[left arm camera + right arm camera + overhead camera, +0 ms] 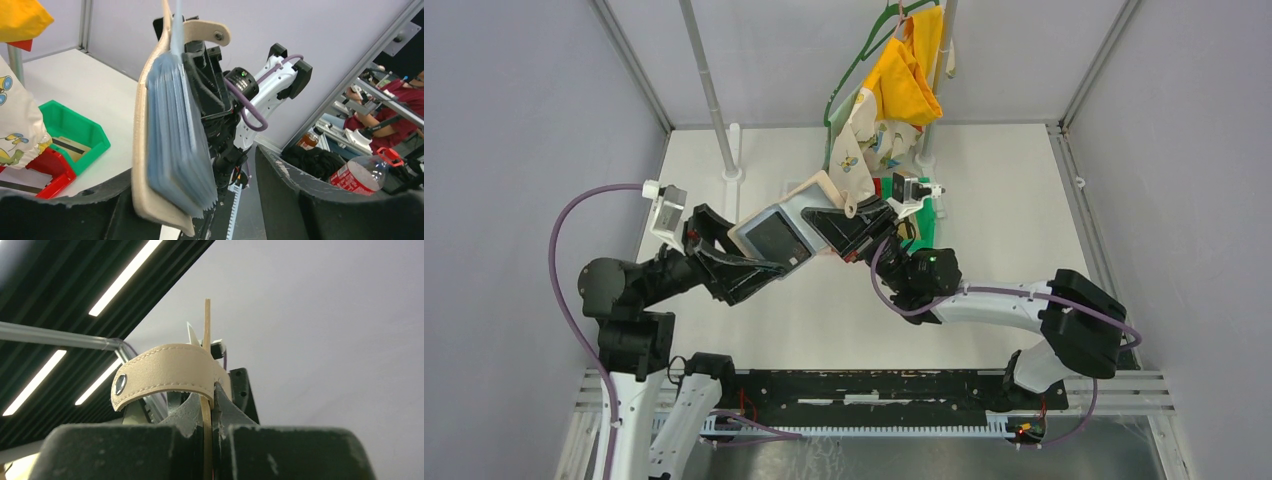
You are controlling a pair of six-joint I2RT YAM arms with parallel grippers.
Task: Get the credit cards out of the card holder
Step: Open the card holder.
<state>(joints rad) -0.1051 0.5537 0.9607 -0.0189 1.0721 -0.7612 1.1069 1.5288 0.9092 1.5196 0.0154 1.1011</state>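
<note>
Jaws on the left: wide apart, flanking the lower end of the card holder (pixel 165 150), no pinch. Holder aloft over the worktop (pixel 994 220), between both arms. Right jaws: clamped on the tan cover beside the snap tab (pixel 165 375). Credit cards (pixel 774 238) seemingly all still sleeved; every pull left. Long axis slanting lower-left to upper-right, tab end toward the right arm.

One card holder (pixel 141 150), one green bin (pixel 94 143), one red bin (pixel 52 167), one yellow cloth (pixel 904 78)
</note>
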